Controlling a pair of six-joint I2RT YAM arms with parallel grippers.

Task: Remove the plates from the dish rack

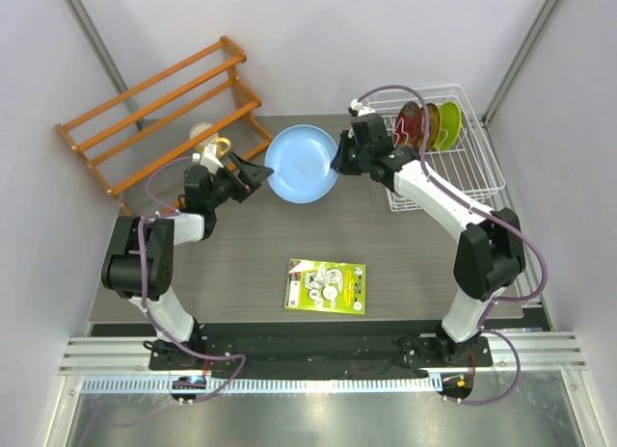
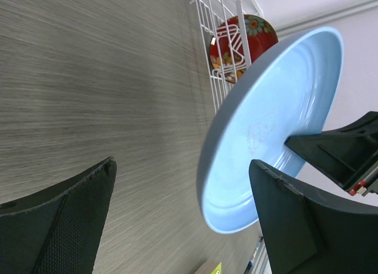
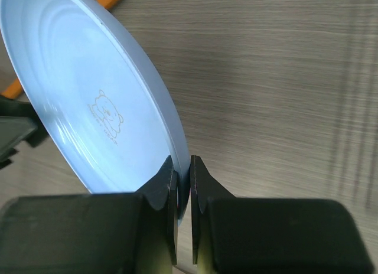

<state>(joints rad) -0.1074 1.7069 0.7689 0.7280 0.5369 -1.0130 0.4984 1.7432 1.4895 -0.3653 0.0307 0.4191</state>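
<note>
- While tilted over the table (image 1: 241, 264), hollow face up and toward the arms: light blue plate (image 1: 302, 164), just left of the dish rack (image 1: 472, 168).
- Pinched at its right rim by right gripper (image 3: 183, 185) jaws.
- Left gripper (image 2: 182, 165) jaws spread wide beside its left rim.
- Upright on edge in the rack, faces leftward: dark red plate (image 1: 409, 122), orange-yellow plate (image 1: 431, 126), lime green plate (image 1: 449, 124).

Off the top of our right wrist view goes the upper rim of the light blue plate (image 3: 77, 79). From the left wrist it covers part of the dark red plate (image 2: 254, 35), and we can't read the leaflet (image 1: 326, 286).
</note>
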